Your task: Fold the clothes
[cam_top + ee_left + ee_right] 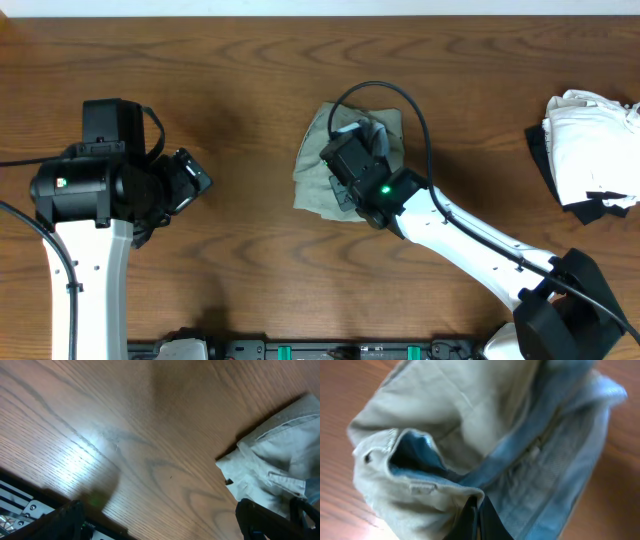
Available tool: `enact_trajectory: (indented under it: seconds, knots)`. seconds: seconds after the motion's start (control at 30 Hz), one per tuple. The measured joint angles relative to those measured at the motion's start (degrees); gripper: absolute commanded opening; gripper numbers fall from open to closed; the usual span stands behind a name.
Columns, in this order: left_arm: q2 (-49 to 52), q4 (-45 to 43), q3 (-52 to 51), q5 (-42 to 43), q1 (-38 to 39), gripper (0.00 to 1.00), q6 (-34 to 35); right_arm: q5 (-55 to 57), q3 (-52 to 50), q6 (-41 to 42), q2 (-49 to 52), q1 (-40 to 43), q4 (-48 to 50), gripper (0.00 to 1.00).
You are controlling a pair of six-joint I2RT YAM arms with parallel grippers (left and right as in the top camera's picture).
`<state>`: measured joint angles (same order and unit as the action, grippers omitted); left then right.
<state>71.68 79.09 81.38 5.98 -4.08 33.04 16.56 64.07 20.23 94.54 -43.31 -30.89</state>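
Brown wood-grain table (250,60) carries the clothes (312,180) bunched directly beneath the right gripper (477,510), whose jaws are pinched tight on the near edge with the bulk running ahead of them, while the left gripper (193,181), spread wide and empty, sits well apart.

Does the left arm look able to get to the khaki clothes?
Probably yes: only bare table lies between the left hand and the clothes. The right hand sits on top, pinching the fabric, so only the edges look free.
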Motion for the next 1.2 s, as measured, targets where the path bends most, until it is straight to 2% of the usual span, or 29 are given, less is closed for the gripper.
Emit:
enact_trajectory:
  seconds: [0.33, 0.5, 0.9, 1.2]
  knots:
    - [0.0, 0.0, 0.0, 0.0, 0.0, 0.98, 0.0, 3.6, 0.0, 7.5, 0.0, 0.1, -6.3, 0.01]
    - [0.0, 0.0, 0.0, 0.0, 0.0, 0.98, 0.0, 3.8, -0.5, 9.5, 0.0, 0.9, -6.2, 0.01]
    - [0.0, 0.0, 0.0, 0.0, 0.0, 0.98, 0.0, 4.1, -8.0, 18.2, 0.0, 9.2, -5.7, 0.01]
    - [0.6, 0.0, 0.0, 0.0, 0.0, 0.98, 0.0, 4.7, -8.3, 20.8, 0.0, 9.9, -6.0, 0.02]
